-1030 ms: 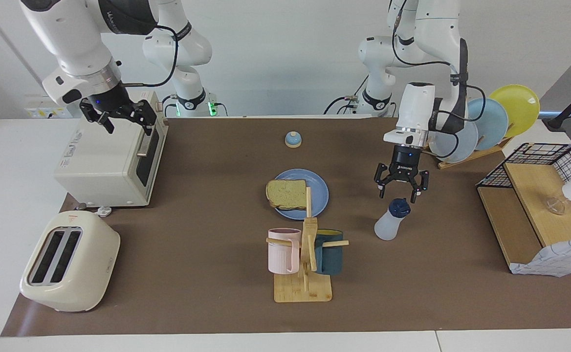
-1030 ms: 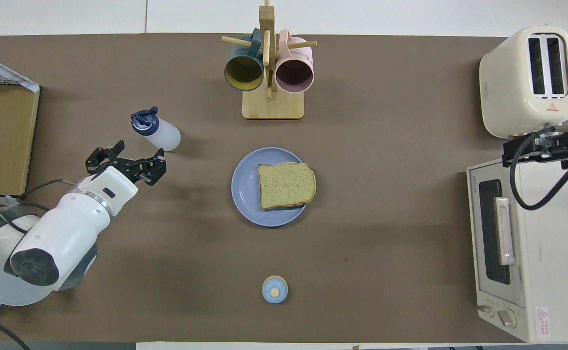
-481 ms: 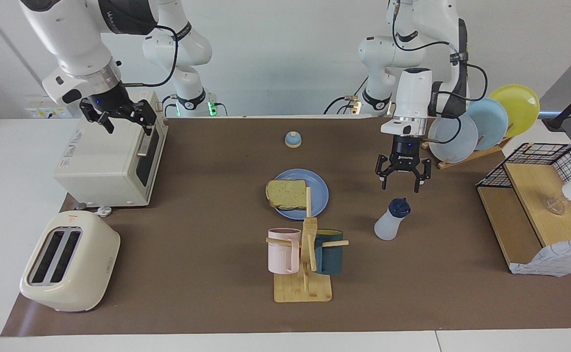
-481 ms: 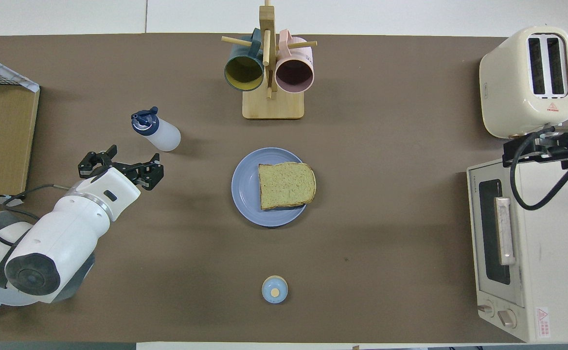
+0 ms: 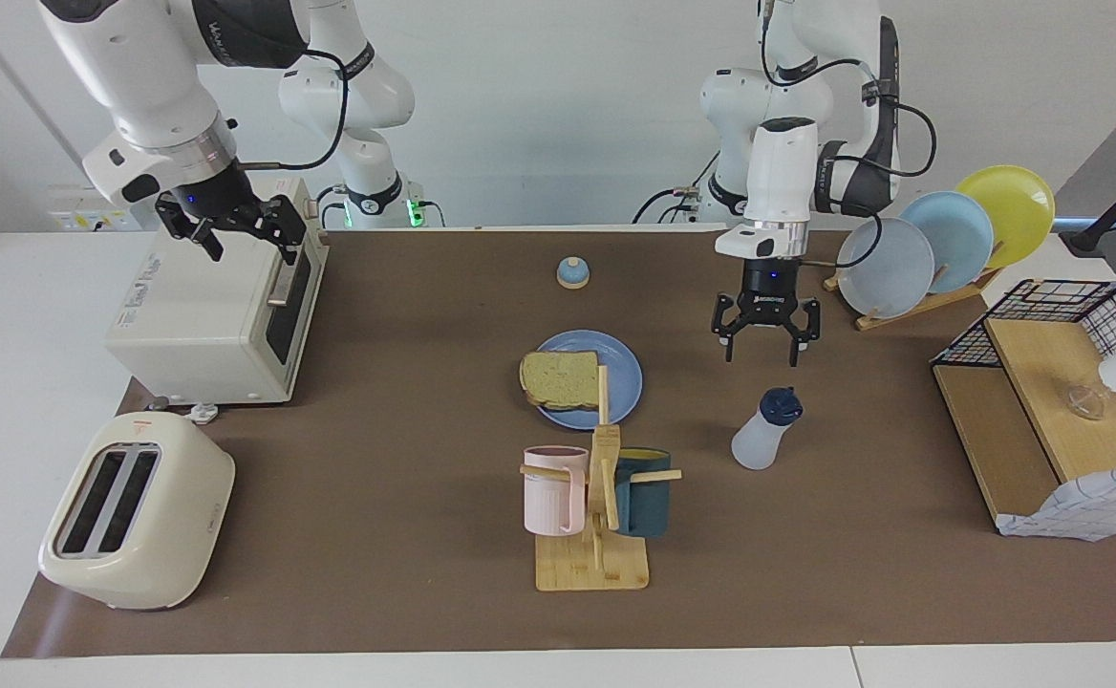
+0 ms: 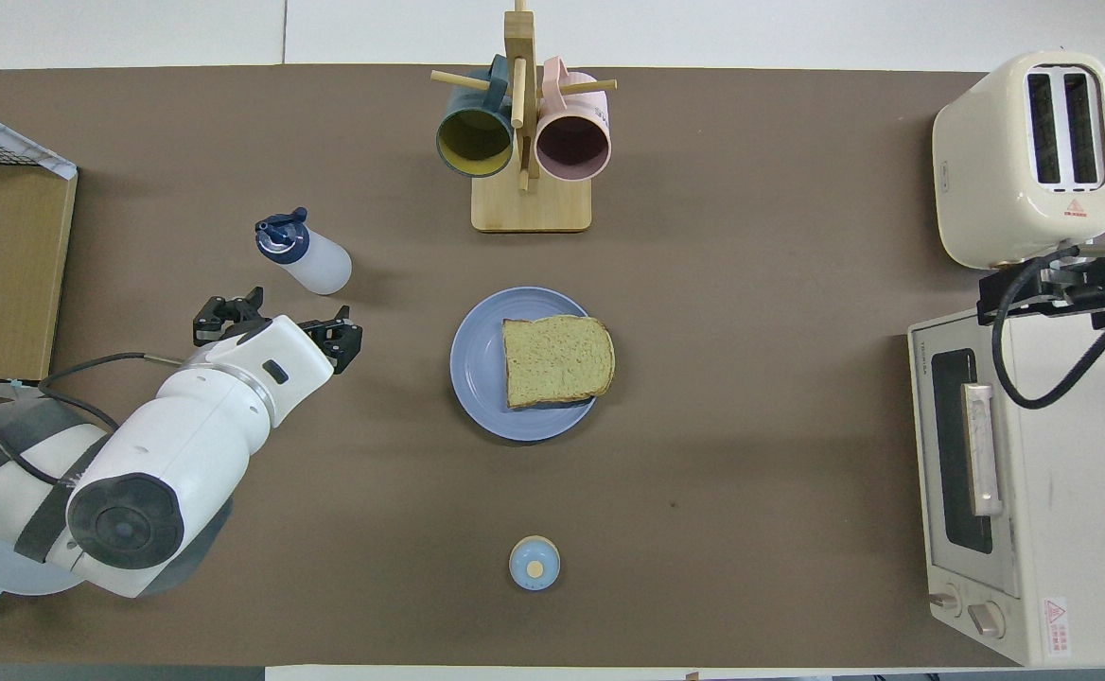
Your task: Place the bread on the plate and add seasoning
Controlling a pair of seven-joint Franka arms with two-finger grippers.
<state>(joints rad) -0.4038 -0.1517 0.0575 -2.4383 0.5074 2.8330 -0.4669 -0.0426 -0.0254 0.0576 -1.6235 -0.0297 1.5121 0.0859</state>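
The bread [image 5: 560,379] [image 6: 557,359], a tan square slice, lies on the blue plate [image 5: 623,382] [image 6: 477,364] at the middle of the table. The seasoning [image 5: 766,430] [image 6: 306,260], a whitish bottle with a navy cap, stands upright on the mat toward the left arm's end. My left gripper [image 5: 761,355] [image 6: 276,329] hangs open and empty over the bare mat between the bottle and the plate rack, clear of the bottle's cap. My right gripper [image 5: 250,250] waits open and empty over the toaster oven [image 5: 214,306].
A wooden mug rack [image 5: 591,535] with a pink and a dark mug stands farther from the robots than the plate. A small bell [image 5: 572,273] sits nearer the robots. A toaster [image 5: 138,511], a rack of plates [image 5: 940,248] and a wire basket [image 5: 1055,315] line the table's ends.
My left gripper has risen off the seasoning bottle and drawn back toward the robots and the table's middle, still open. The bottle, bread, plate and right arm have not moved.
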